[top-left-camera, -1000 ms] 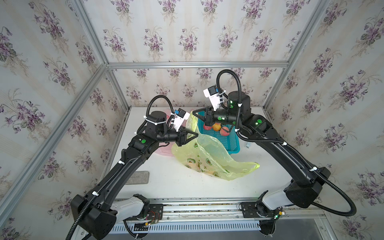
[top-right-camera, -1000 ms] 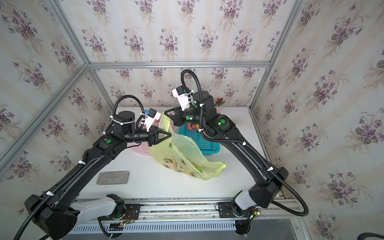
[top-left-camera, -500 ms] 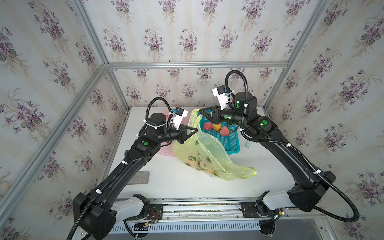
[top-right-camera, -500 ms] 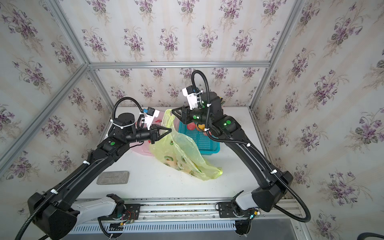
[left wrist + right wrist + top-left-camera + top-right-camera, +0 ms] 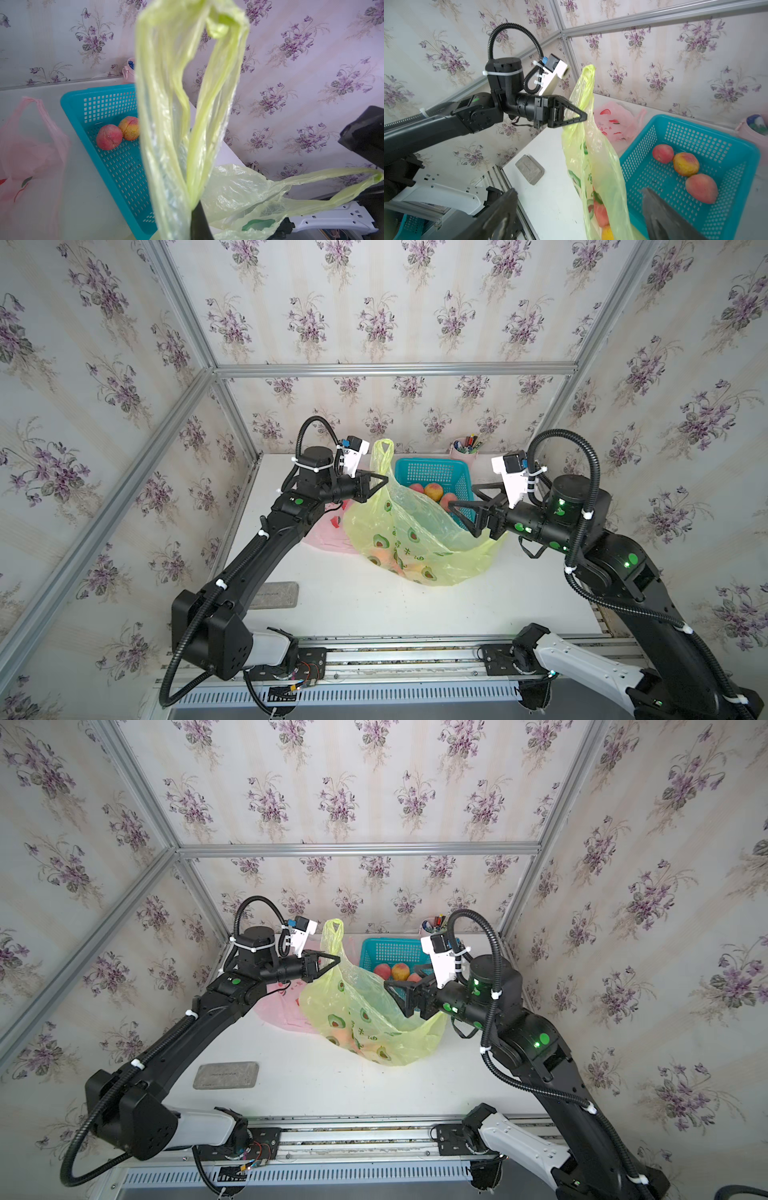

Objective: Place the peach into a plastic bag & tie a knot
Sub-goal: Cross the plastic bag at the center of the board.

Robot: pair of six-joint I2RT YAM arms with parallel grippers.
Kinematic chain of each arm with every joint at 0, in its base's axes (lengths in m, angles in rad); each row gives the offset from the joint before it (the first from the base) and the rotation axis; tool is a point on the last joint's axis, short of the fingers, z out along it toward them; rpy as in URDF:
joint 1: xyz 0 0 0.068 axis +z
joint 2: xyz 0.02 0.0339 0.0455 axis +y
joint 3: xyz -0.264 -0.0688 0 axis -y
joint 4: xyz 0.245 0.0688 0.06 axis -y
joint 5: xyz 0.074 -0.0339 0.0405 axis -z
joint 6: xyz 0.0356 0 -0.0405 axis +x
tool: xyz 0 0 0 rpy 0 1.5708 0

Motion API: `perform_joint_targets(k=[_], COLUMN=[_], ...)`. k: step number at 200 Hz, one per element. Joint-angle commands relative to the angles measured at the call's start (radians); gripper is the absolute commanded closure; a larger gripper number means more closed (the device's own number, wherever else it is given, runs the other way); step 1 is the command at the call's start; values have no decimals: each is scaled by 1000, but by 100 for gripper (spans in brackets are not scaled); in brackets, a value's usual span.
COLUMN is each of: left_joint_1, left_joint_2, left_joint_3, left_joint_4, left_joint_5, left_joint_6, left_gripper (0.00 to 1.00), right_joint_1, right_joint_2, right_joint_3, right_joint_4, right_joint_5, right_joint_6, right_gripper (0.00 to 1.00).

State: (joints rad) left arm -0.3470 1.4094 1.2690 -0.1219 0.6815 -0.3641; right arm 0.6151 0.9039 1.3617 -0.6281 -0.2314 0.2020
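A yellow-green plastic bag [image 5: 415, 539] [image 5: 365, 1011] with an avocado print stands on the white table. My left gripper [image 5: 384, 480] [image 5: 337, 959] [image 5: 584, 117] is shut on one raised handle of the bag [image 5: 166, 104]. Peaches [image 5: 600, 209] lie in the bag's bottom. Three more peaches [image 5: 433, 490] [image 5: 685, 164] sit in the blue basket [image 5: 432, 468] [image 5: 390, 950] behind it. My right gripper [image 5: 461, 495] [image 5: 401, 974] [image 5: 579, 199] stands open and holds nothing, at the bag's right side above the basket's front corner. The bag's other handle [image 5: 353, 176] stretches toward it.
A pink bag [image 5: 328, 535] [image 5: 282, 1011] lies under my left arm, left of the yellow one. A grey block [image 5: 276, 594] [image 5: 226, 1074] lies at the front left. A pink cup of pens [image 5: 465, 448] stands at the back wall behind the basket.
My right gripper opened and drew back to the right. The bag's right side rose higher. My left gripper closed fully on its handle.
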Motion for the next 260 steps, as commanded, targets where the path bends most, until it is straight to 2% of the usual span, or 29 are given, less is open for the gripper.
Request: perform_joint_targets(k=[1,17,45,62,83,100,144,188,202,223,238,253,260], left_joint_1=[6,6,12,18,22,25,34,36,36,36,36,32,27], left_joint_2=[48,72,85,87,88,94,100,102,103,104,105,101,89], left_joint_3=[33,50,56,56,59,66,75,78,81,81,82,88,87], left_joint_4=[14,14,13,12,11,10,2,2,2,0,-3,-28,-59], left_joint_5=[22,31,29,31,35,39,47,52,56,66,111,208,228], left_joint_6=[-7,-8,-7,-8,-9,-9,-8,-10,-13,-9,1,18,42], left_gripper=[100,100,100,100,100,100,100,100,99,99,99,99,99], right_joint_1=[0,0,0,0,0,0,0,0,0,0,0,1,0], right_joint_2=[-30,-33,-32,-44,-58,-79,-103,-96,-90,-81,-68,-31,-8], right_joint_3=[-15,-2,27,13,-16,-30,-22,-53,-55,-53,-53,-48,-46], right_joint_4=[-19,-21,-44,-48,-50,-51,-96,-119,-118,-106,-74,-19,18], right_joint_5=[90,162,294,233,104,41,46,72,74,69,46,-11,-48], right_joint_6=[-19,-19,-11,-12,-23,-24,-26,-21,-23,-24,-24,-24,-19], right_gripper=[4,0,0,3,15,18,19,26,36,69,87,100,100])
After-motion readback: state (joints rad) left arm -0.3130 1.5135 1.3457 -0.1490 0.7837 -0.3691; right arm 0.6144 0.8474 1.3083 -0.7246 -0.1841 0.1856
